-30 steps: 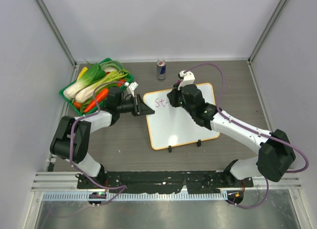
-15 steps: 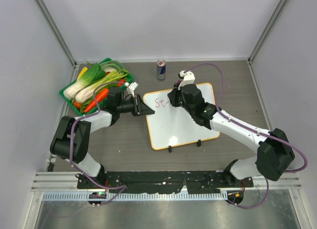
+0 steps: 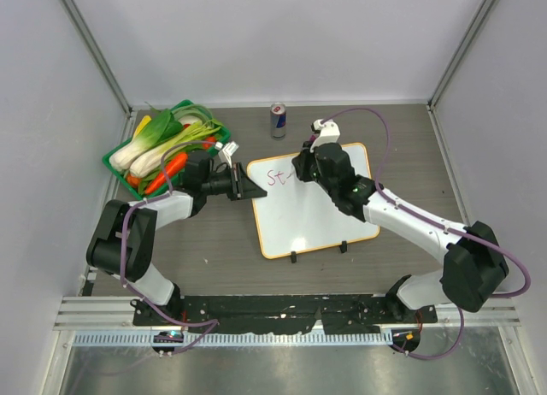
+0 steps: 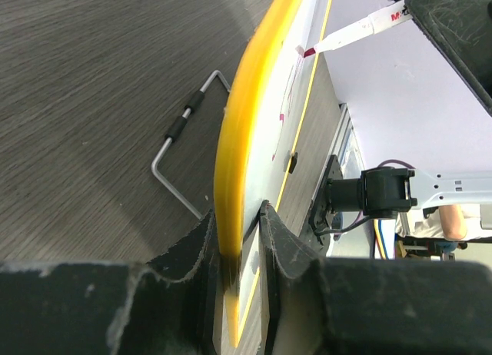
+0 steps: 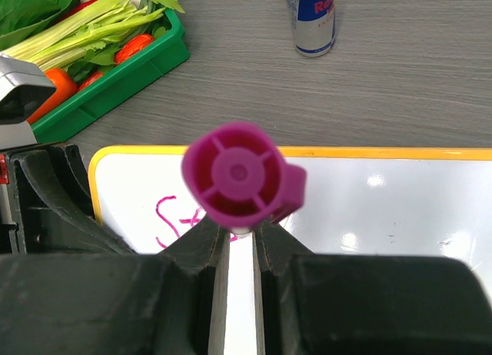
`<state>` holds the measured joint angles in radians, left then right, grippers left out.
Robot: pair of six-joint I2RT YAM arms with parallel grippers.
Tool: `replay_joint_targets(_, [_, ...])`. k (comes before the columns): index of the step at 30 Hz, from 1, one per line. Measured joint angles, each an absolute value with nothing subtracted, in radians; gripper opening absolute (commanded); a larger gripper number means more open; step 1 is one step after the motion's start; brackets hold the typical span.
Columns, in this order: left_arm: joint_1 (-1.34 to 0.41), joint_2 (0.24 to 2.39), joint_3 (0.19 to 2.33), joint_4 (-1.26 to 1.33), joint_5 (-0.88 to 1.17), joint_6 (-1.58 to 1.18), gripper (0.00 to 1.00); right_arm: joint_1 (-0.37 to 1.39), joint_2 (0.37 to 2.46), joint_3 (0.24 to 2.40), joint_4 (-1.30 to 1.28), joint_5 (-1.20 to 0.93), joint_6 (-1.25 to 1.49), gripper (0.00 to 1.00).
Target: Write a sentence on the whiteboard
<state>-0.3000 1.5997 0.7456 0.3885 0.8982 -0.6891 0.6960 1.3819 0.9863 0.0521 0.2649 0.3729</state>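
On the dark wood-grain surface, the whiteboard stands propped up at a slant, slightly askew in front of the two arms, its two black clips on the near edge. The left claw is clamped on the board's yellow-orange left rim, one finger on each face. The right claw is closed tight around a marker with a magenta end cap, its tip at the board's face beside the letters. Of the sentence, only a pink "St" can be read, in the board's far left corner. Farther back, a green crate of vegetables sits at the far left, and a drink can stands upright beyond the board.
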Motion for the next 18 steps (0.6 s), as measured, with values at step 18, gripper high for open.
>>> replay_joint_targets(18, [-0.300, 1.600, 0.746, 0.384, 0.899, -0.689, 0.00, 0.686, 1.399, 1.006, 0.054, 0.226, 0.373, 0.01])
